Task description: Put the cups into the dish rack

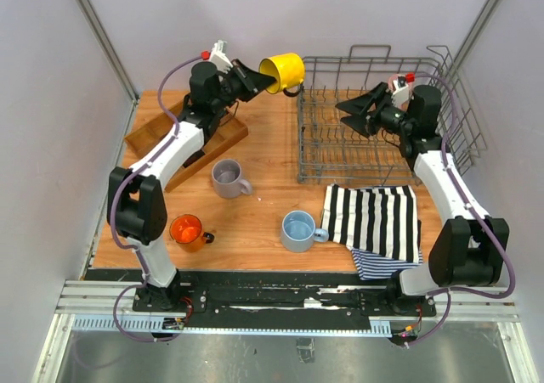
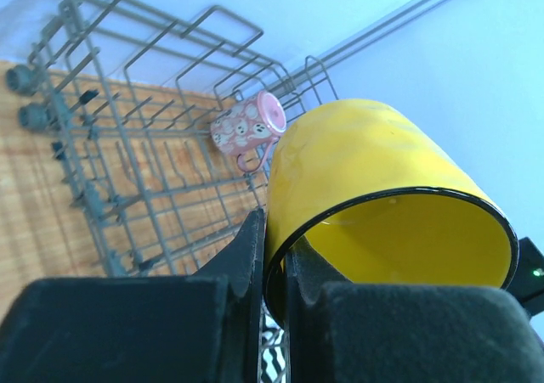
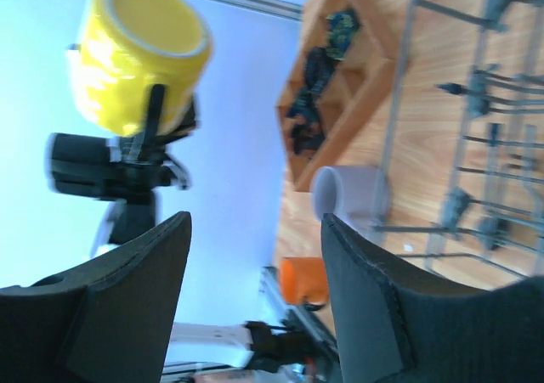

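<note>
Left gripper (image 1: pixel 259 79) was clamped on the yellow cup (image 1: pixel 283 70), one finger inside the rim and one outside (clear in the left wrist view). The cup was off the table, tipped on its side with its mouth facing the gripper, just outside the dish rack (image 1: pixel 299 137) at its back-left corner. It was not over the tines.

Right gripper (image 1: pixel 344 111) was spread wide with nothing between the fingers. It hung above the rack's middle rows, pointing toward the rack's left wall.

Pink cup (image 2: pixel 251 124) was in the rack near its far wall, standing upside down with the handle at its side. Couldn't tell whether it sat on a tine or just on the wires.

The other three cups stood upright on the table (image 1: pixel 263 145), outside the rack:
- grey cup (image 1: pixel 228 177) left of the rack's front-left corner
- blue cup (image 1: pixel 297 230) in front of the rack's left end, handle toward the cloth
- orange cup (image 1: pixel 186 228) farthest from the rack, front-left of it, close to the left arm's lower link

Striped cloth (image 1: pixel 374 217) lay against the rack's front edge, folded, with one corner hanging over the table edge. Wooden tray (image 1: pixel 153 132) sat well left of the rack, under the left arm, dark items in its compartments.
</note>
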